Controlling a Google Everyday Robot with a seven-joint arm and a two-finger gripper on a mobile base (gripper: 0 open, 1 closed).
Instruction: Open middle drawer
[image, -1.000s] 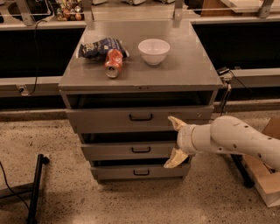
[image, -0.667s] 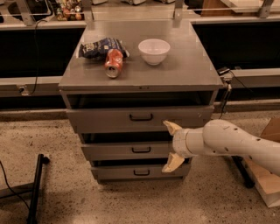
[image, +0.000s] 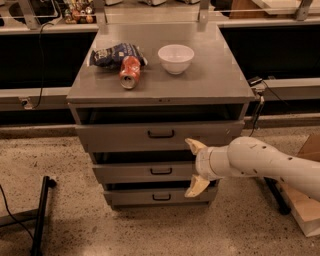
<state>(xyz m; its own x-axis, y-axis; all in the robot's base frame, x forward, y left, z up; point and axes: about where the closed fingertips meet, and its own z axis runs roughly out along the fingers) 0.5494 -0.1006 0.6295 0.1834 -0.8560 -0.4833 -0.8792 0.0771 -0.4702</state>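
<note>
Gripper (image: 194, 166) is parked right in front of the grey cabinet (image: 210, 85), coming in from the right on a chunky white arm (image: 260, 162). Its two tan fingers (image: 195, 146) are spread wide apart, one pointing up and one down, and there's nothing between them. Can't tell if the tips are actually touching the metal or just hanging in front of it.

Middle drawer (image: 135, 173) is the second of the three stacked fronts, and the spread fingers line up with the right end of it, but the upper tip sits over the top drawer's front and the lower tip over the bottom drawer's front. The small black bar handle (image: 161, 171) is just left of the gripper, not grabbed. The top drawer (image: 120, 136) above is the tall one with the bigger handle, and the bottom drawer (image: 135, 196) is the skinny one. There's a dark gap showing above each front.

On top of the cabinet: a white bowl (image: 176, 58), a red can (image: 130, 72) lying on its side, and a dark blue snack bag (image: 114, 54) touching the can from behind. Speckled floor (image: 150, 230) underneath, a cardboard box (image: 310, 205) at the far right, and a black stand leg (image: 42, 210) at the left.
</note>
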